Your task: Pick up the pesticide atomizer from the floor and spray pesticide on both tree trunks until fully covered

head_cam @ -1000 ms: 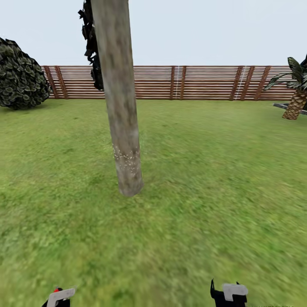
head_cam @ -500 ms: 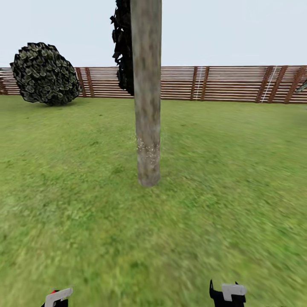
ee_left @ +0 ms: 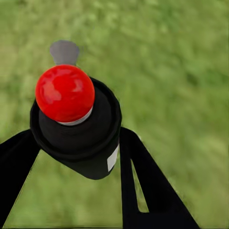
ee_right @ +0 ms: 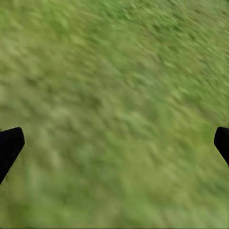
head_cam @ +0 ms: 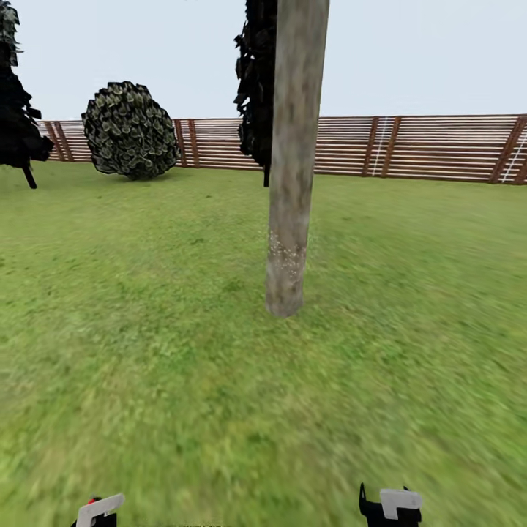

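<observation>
A thick pale grey-brown tree trunk rises from the lawn just ahead, right of centre, with a band of white specks low on it. The pesticide atomizer, a dark bottle with a red top, sits between the black fingers of my left gripper, which is shut on it over grass. In the head view the left gripper is at the lower left edge with the red top peeking out. My right gripper is at the lower edge. It is open, with grass between its fingertips.
A dark narrow tree stands behind the trunk. A round leafy bush and another dark tree are at the back left. The brown slat fence closes the far side. Green lawn lies all around.
The whole picture has shifted: the camera turned left, so the trunk and the bush now sit further right and a dark tree has come into view. Both grippers stay as they were.
</observation>
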{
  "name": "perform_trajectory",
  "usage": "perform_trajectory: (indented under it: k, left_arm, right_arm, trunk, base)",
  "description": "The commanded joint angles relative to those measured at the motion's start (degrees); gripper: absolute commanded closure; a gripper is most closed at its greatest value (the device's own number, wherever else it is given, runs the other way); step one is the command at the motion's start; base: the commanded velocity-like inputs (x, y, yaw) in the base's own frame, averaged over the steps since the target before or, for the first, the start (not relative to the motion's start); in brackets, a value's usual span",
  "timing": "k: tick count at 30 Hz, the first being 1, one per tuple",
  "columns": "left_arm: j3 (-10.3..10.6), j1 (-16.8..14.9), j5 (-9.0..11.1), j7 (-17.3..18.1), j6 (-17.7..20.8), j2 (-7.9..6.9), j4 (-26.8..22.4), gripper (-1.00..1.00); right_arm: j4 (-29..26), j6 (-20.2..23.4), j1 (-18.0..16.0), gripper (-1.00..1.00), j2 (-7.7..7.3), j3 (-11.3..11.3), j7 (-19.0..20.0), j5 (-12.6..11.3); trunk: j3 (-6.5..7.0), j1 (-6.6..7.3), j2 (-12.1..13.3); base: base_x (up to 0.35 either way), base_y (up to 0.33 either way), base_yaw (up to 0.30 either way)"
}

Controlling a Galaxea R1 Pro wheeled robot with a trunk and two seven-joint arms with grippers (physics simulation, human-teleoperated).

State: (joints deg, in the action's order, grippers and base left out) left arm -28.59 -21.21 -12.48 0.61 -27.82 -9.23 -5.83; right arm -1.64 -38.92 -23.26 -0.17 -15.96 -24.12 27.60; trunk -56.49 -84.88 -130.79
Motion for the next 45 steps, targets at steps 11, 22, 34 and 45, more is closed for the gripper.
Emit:
perform_trajectory:
  k: [11, 22, 34, 45]
  left_arm:
    - [-0.34, -0.06, -0.69, 0.18, -0.21, 0.09, 0.12, 1.0]
    - [-0.41, -0.06, -0.62, 0.13, 0.05, 0.0, 0.12, 1.0]
    - [-0.41, -0.06, -0.62, 0.1, 0.05, 0.01, 0.12, 1.0]
    - [-0.4, -0.06, -0.62, 0.12, 0.09, 0.08, 0.12, 1.0]
  right_arm:
    - [0.06, -0.1, -0.03, -1.0, -0.01, -0.3, -0.32, 0.6]
    - [0.06, -0.1, -0.03, -1.0, -0.01, -0.3, -0.32, 0.62]
    - [0.06, -0.1, -0.04, -1.0, -0.01, -0.3, -0.32, 0.62]
    - [0.06, -0.1, -0.03, -1.0, -0.01, -0.3, -0.32, 0.62]
  trunk:
    - [0.13, 0.01, -0.02]
    - [0.13, 0.01, -0.02]
    - [0.13, 0.01, -0.02]
    - [0.13, 0.01, -0.02]
  base:
    - [0.0, 0.0, 0.28]
    - [0.0, 0.0, 0.279]
    - [0.0, 0.0, 0.28]
    - [0.0, 0.001, 0.28]
